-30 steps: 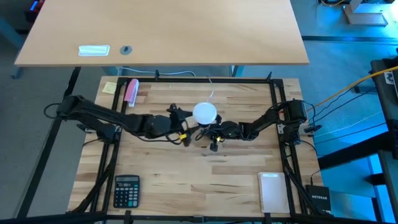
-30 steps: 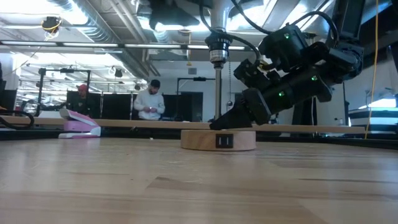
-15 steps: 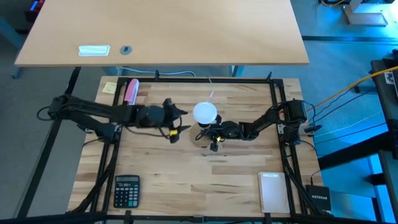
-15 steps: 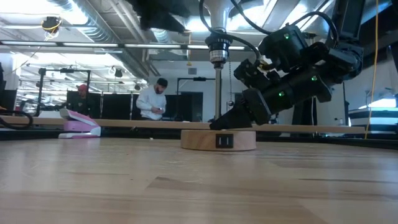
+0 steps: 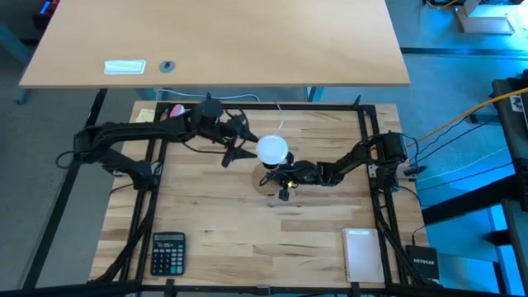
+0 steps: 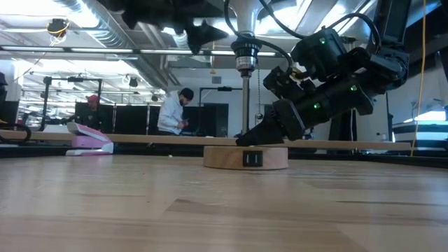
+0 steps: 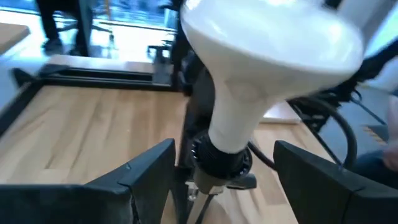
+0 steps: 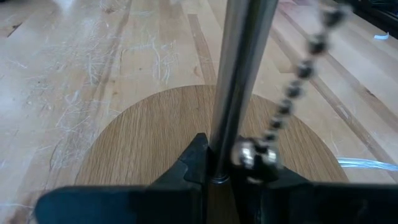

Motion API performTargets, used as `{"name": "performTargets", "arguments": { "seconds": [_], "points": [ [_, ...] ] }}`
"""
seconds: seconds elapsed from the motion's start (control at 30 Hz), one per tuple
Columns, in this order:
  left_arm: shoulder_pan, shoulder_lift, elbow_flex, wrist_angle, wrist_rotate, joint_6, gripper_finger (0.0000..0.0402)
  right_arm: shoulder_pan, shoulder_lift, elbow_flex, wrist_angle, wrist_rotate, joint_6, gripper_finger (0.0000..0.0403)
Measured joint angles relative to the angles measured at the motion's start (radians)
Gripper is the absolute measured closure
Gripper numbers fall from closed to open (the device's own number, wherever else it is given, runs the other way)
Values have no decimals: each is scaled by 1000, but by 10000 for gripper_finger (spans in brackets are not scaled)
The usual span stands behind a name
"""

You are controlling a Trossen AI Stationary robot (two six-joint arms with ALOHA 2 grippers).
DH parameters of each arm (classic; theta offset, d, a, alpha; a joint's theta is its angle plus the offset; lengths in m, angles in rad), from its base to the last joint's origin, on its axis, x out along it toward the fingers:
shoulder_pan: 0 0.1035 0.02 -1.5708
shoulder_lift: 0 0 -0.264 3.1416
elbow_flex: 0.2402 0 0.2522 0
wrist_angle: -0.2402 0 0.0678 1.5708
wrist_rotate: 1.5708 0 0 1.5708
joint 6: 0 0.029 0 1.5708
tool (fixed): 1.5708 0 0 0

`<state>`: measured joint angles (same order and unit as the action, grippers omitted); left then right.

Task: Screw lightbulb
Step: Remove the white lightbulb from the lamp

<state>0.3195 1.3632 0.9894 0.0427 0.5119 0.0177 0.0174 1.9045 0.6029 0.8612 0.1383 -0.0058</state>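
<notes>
The lightbulb (image 5: 271,150) stands at the centre of the high view, globe uppermost on its socket atop a thin metal post (image 6: 246,105); its long axis is vertical. The left tool (image 5: 234,149) lies just to the picture's left of the globe, fingers apart, with nothing clamped; in the left wrist view the bulb's neck sits between and beyond the two fingers (image 7: 146,174), not touching. The right tool (image 5: 285,175) lies just below the bulb in the high view, fingers together on the post at the round wooden base (image 6: 246,157). The left arm is better placed to turn the bulb. Legible writing: "NETGEAR" on a black box (image 5: 424,262), lower right.
</notes>
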Motion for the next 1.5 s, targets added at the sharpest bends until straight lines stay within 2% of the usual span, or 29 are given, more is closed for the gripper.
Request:
{"name": "performTargets", "arguments": {
  "seconds": [0.3,0.6,0.77,0.93,1.07,1.27,1.37,1.5],
  "points": [
    [6,163,0,208,158,27,141,0,0,0,0,-9,0,359],
    [-7,258,0,392,226,-27,141,1,0,0,2,-29,1,359],
    [-40,282,0,480,230,-39,141,1,0,0,2,-29,0,359],
    [-58,284,0,500,220,-38,142,1,0,0,2,-29,0,359],
    [-60,284,0,491,152,-40,166,1,0,0,1,-29,1,359],
    [-72,283,0,494,41,-35,268,1,0,0,-2,-24,11,359],
    [-102,282,0,488,-62,-37,276,1,0,-1,0,-20,32,359],
    [-165,279,0,489,-266,-42,276,3,0,-2,-1,24,38,359]
  ]
}}
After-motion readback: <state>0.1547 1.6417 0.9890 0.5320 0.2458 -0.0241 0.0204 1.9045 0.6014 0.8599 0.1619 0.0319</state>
